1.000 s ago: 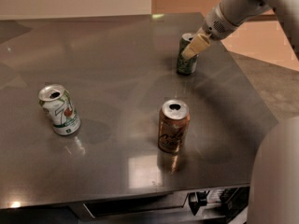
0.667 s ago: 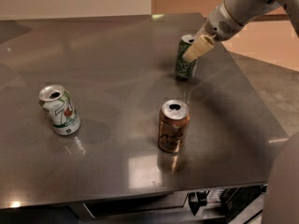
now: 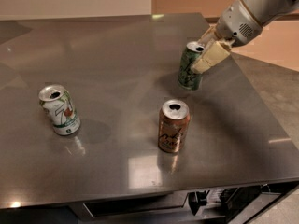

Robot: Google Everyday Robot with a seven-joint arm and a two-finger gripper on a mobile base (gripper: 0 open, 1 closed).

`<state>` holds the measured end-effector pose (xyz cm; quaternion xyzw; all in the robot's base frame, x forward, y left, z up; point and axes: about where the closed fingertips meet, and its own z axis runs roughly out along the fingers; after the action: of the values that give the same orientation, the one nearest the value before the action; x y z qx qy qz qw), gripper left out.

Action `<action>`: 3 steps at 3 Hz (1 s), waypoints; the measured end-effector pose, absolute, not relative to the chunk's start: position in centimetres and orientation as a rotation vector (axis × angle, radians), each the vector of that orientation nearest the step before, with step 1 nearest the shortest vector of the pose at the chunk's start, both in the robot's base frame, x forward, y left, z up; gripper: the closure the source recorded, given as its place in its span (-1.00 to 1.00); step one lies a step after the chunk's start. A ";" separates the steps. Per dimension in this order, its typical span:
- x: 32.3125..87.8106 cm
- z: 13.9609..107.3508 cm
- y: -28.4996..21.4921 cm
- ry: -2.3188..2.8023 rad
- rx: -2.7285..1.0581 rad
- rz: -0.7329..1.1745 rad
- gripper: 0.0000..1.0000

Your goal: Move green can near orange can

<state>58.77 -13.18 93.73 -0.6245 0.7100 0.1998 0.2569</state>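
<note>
So the gripper (image 3: pixel 204 50) is over at the back right of the grey metal table (image 3: pixel 117 55), coming in from the upper right corner on the end of a pale grey arm (image 3: pixel 247 13), and it's got the green can (image 3: pixel 188 71) clamped up near the can's top. One cream-coloured finger (image 3: pixel 211 57) lies across the can's upper right side, facing us, and the other one looks to be round the back by the rim, so the jaws are closed narrow with the can pinched between them. The can isn't straight up either, its silver top leans a bit to the right, toward the arm. The lower half of the can, the dark green with the pale markings, hangs clear below the finger. Honestly can't tell if the bottom is touching the table or just off it, though there's a dark shadow on the surface to its left. The orange can (image 3: pixel 174 126) is standing upright closer to the front edge, a little left of the green one, and the two are near each other but definitely not touching, with a strip of bare table between them. The gripper is nowhere near the orange one, it's all on the green. Way off on the left side there's a white can (image 3: pixel 59 109) with a green and red logo, standing upright, well apart from both.
</note>
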 end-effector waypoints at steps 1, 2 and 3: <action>54.9 93.8 -13.7 1.849 -1.791 0.599 1.00; 52.2 93.1 -13.9 1.775 -1.873 0.631 1.00; 50.2 91.8 -14.0 1.719 -1.938 0.648 1.00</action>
<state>50.21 -14.00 91.79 -0.7057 0.6259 0.2359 0.2336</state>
